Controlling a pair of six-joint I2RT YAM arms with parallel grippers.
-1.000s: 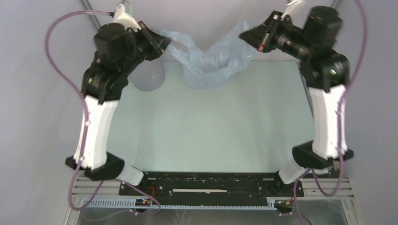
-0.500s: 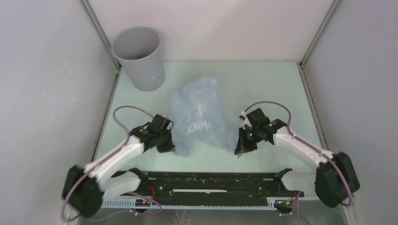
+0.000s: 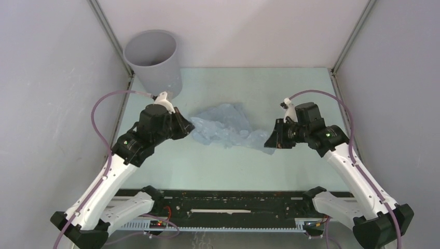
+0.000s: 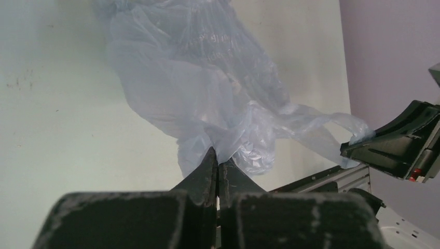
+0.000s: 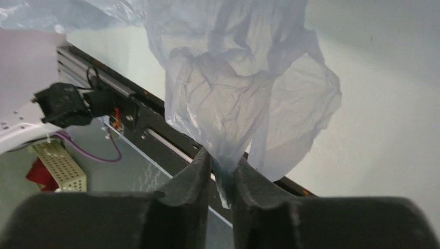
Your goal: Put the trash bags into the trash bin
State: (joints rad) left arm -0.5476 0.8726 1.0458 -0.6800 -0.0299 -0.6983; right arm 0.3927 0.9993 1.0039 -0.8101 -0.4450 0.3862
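The pale blue-grey trash bag (image 3: 225,129) hangs stretched between my two grippers above the middle of the table. My left gripper (image 3: 188,128) is shut on its left edge; in the left wrist view the jaws pinch the film (image 4: 207,88) at the fingertips (image 4: 217,158). My right gripper (image 3: 271,140) is opening on its right edge, with film (image 5: 244,98) bunched between the fingers (image 5: 222,162). The grey trash bin (image 3: 154,62) stands upright at the far left corner, behind my left gripper, with its mouth open.
Grey enclosure walls close the left, right and back. The pale green table (image 3: 249,166) lies below the bag. The black base rail (image 3: 233,199) runs along the near edge and also shows in the right wrist view (image 5: 155,124).
Both arms have risen from low near the front edge and lifted the bag off the table. It now hangs stretched between the grippers, farther back and higher.
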